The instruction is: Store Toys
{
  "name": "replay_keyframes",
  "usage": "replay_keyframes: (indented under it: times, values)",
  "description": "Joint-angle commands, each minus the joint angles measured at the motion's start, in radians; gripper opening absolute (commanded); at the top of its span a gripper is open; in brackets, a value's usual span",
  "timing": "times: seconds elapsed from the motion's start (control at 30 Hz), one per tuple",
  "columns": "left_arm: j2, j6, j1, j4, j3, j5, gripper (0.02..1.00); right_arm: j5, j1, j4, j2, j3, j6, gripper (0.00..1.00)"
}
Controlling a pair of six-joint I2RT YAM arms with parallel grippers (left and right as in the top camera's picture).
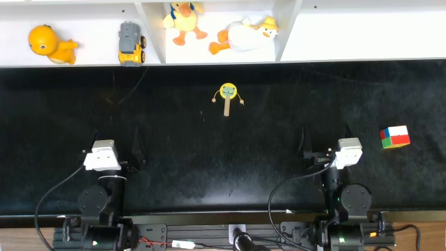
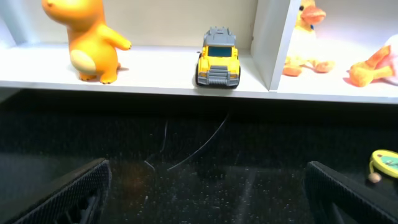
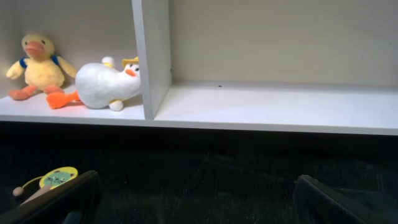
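A small rattle drum (image 1: 228, 96) with a green face and a wooden handle lies on the black table (image 1: 209, 160), just in front of the shelf's middle compartment. It also appears in the left wrist view as rattle drum (image 2: 384, 163) and in the right wrist view as rattle drum (image 3: 53, 179). A coloured cube (image 1: 394, 137) sits at the table's far right. My left gripper (image 2: 208, 205) stands open over bare table at the near left. My right gripper (image 3: 199, 208) is open too at the near right, left of the cube. Neither holds anything.
The white shelf (image 1: 223, 59) runs along the far edge. It holds an orange figure (image 2: 90, 37), a yellow truck (image 2: 217, 57), a yellow duck plush (image 3: 38, 59) and a white duck plush (image 3: 106, 84). Its right compartment (image 3: 280, 106) has bare floor. A divider (image 3: 152, 56) separates it.
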Motion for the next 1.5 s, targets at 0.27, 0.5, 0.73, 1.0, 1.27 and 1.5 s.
replay_keyframes:
  times: [0.27, 0.5, 0.73, 1.0, 1.27, 1.5]
  values:
    - [-0.013, -0.061, 0.009, 0.0, -0.003, 0.014, 0.998, -0.003, 0.006, 0.006, -0.006, -0.013, 0.005, 0.996]
    - [-0.013, -0.061, 0.009, 0.0, -0.003, 0.014, 0.996, -0.003, 0.006, 0.004, -0.006, -0.013, 0.005, 0.996]
    - [-0.013, -0.061, 0.009, 0.0, -0.003, 0.014, 0.998, 0.056, 0.008, -0.137, 0.237, 0.127, 0.005, 0.996]
    - [-0.013, -0.061, 0.009, 0.0, -0.003, 0.014, 0.998, 0.069, 0.098, -0.681, 0.764, 0.609, 0.24, 0.996]
    - [-0.013, -0.061, 0.009, 0.0, -0.003, 0.014, 0.998, 0.312, 0.502, -1.024, 1.316, 1.025, 0.71, 0.996]
    - [-0.013, -0.061, 0.009, 0.0, -0.003, 0.014, 0.998, 0.463, 0.734, -0.966, 1.664, 1.259, 0.936, 0.998]
